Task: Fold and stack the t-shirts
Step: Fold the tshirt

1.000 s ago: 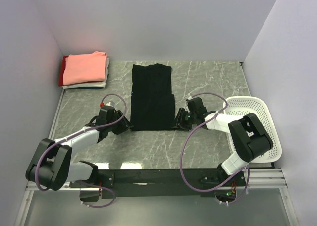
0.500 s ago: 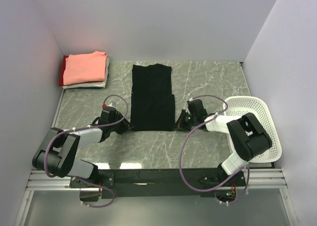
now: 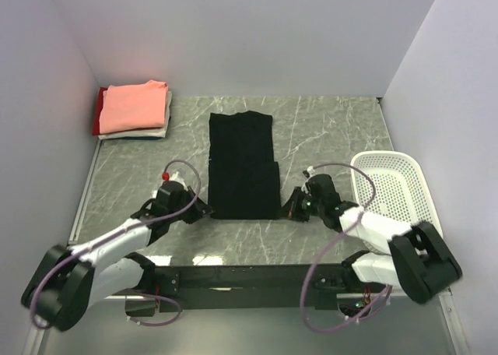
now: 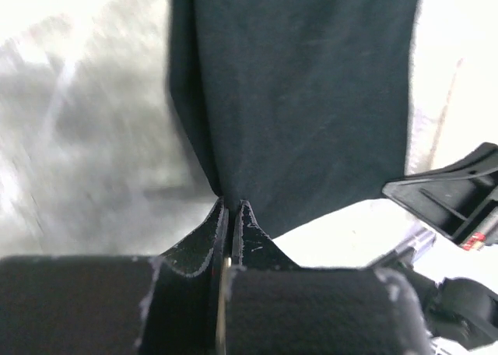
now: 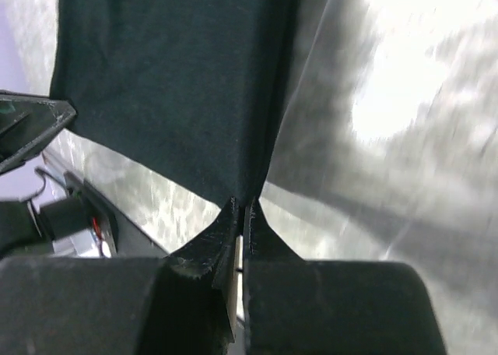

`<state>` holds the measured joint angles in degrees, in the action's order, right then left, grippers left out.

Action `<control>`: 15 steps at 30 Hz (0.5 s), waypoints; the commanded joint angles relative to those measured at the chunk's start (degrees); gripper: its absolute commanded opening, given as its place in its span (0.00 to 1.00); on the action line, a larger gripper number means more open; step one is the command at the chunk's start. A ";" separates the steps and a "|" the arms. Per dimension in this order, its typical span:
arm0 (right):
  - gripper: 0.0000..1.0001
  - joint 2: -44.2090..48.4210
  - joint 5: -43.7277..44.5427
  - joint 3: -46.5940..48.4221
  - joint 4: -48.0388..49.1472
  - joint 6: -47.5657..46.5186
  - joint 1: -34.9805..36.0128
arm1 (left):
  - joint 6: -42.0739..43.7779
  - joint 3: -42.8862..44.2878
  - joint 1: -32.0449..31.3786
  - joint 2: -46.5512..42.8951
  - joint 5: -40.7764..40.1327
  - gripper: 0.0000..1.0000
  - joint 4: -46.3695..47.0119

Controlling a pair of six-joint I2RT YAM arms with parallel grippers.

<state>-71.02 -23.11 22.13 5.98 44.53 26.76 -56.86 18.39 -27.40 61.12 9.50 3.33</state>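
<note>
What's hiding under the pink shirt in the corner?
Under the pink shirt, a white shirt shows its edge on the right and a red shirt peeks out on the left. The pink one covers the rest, so more could be hidden.

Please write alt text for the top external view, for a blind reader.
The left gripper and right gripper each pinch a near corner of the black t-shirt, folded narrow on the table. A folded shirt stack sits far left, a white basket right.
</note>
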 commanded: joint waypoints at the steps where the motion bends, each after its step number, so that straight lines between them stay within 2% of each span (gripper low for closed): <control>1: 0.00 8.86 2.02 -4.71 -1.84 0.81 1.88 | -3.68 -2.13 -4.49 -9.31 -5.35 0.01 -5.42; 7: 0.00 26.97 6.15 -10.96 -9.48 3.63 6.54 | -8.43 -6.08 -11.08 -25.23 -8.88 0.01 -11.15; 9: 0.00 33.45 7.11 -12.28 -13.60 4.24 7.25 | -9.32 -7.31 -12.32 -28.06 -9.32 0.01 -11.94; 14: 0.00 42.88 8.52 -11.76 -21.96 4.07 7.43 | -9.68 -8.11 -15.58 -34.66 -9.32 0.01 -13.00; 15: 0.00 43.33 8.78 -10.71 -22.84 3.81 7.34 | -9.41 -7.85 -15.67 -35.45 -11.32 0.01 -13.35</control>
<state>-30.48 -16.99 9.87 -10.63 48.36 33.85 -65.65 10.24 -42.26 28.10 1.56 -9.19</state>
